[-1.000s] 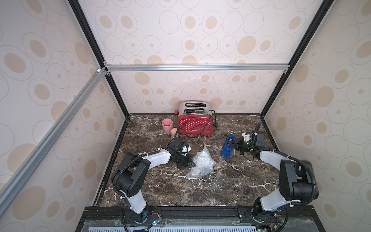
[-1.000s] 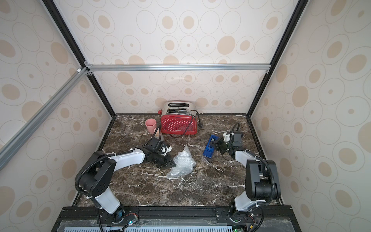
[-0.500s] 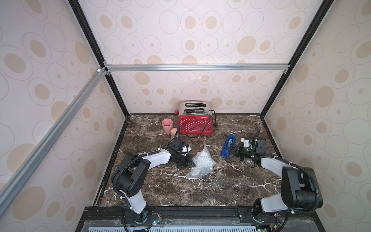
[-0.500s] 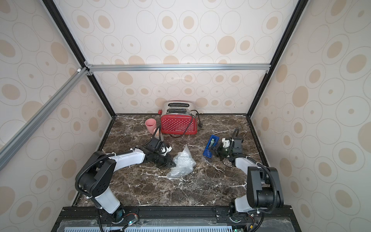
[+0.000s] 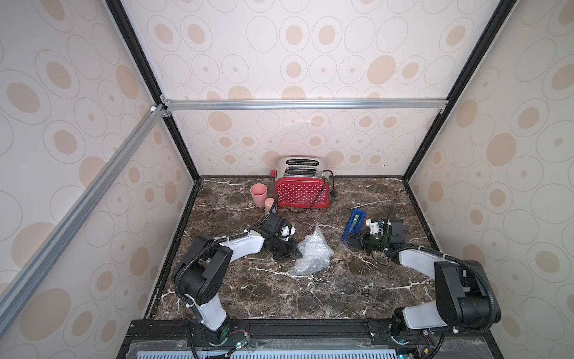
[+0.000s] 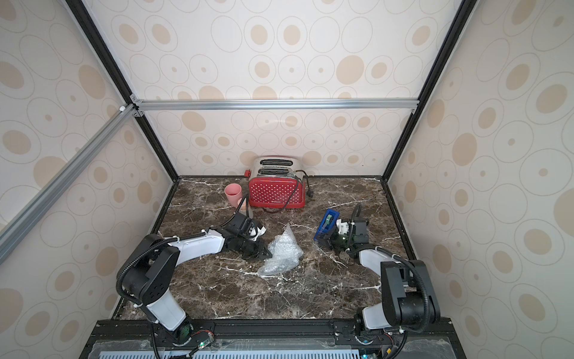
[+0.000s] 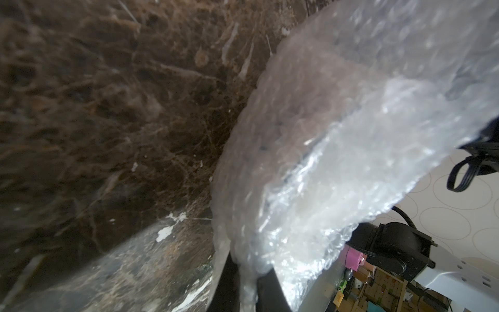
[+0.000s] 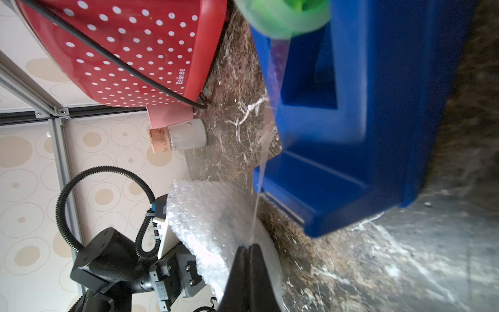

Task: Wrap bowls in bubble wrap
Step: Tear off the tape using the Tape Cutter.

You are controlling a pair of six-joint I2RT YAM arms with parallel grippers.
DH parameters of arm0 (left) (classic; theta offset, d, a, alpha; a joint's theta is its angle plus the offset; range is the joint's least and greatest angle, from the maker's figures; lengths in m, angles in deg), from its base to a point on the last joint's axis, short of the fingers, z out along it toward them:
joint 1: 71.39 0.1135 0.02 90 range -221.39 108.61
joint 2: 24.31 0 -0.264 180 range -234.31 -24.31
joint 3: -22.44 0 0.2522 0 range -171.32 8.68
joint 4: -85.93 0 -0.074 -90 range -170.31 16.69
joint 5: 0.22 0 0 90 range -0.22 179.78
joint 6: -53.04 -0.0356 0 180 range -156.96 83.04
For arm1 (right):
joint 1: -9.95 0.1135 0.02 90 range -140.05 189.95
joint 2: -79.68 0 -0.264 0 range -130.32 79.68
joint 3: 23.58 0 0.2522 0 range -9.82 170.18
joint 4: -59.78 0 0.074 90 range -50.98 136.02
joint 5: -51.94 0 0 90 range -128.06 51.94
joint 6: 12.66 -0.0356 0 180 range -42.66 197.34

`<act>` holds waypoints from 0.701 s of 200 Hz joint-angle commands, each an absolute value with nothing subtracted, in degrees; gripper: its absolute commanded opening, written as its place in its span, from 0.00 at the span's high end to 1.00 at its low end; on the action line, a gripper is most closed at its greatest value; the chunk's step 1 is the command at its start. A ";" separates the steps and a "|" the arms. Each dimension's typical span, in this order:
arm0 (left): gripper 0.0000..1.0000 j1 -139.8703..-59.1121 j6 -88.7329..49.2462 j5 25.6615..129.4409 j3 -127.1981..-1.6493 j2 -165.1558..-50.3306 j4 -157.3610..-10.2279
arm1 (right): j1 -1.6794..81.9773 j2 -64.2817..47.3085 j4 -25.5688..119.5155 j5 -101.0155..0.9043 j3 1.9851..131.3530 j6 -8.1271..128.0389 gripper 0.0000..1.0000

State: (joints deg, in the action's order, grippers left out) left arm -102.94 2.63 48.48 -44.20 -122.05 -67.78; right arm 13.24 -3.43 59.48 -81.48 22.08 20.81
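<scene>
Bowl: I cannot make it out in any view. The bubble wrap (image 5: 312,253) (image 6: 282,250) lies as a crumpled heap at the middle of the worktop (image 5: 279,298) in both top views. In the left wrist view a dim rounded shape shows through it (image 7: 324,129), but I cannot tell what it is.

Left pincer (image 5: 293,252) (image 7: 248,267): at the heap's left edge, jaws narrow, a fold of wrap pinched between them.

Right pincer (image 5: 352,241) (image 8: 247,250): right of the heap, jaws closed on a thin clear tape strip (image 8: 259,186). The strip runs back to the green roll (image 8: 283,16) in the blue tape dispenser (image 5: 354,225) (image 8: 364,135), which is just beside the pincer.

Upper middle of the top views, by the back wall: red dotted toaster (image 5: 302,192), with the pink cup (image 5: 258,192) and corked bottle (image 5: 269,203) to its left.
</scene>
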 commanded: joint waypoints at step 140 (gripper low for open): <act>0.88 -103.35 1.25 47.85 -45.07 -122.57 -66.12 | 12.90 -10.76 53.67 -68.45 18.29 31.34 1.00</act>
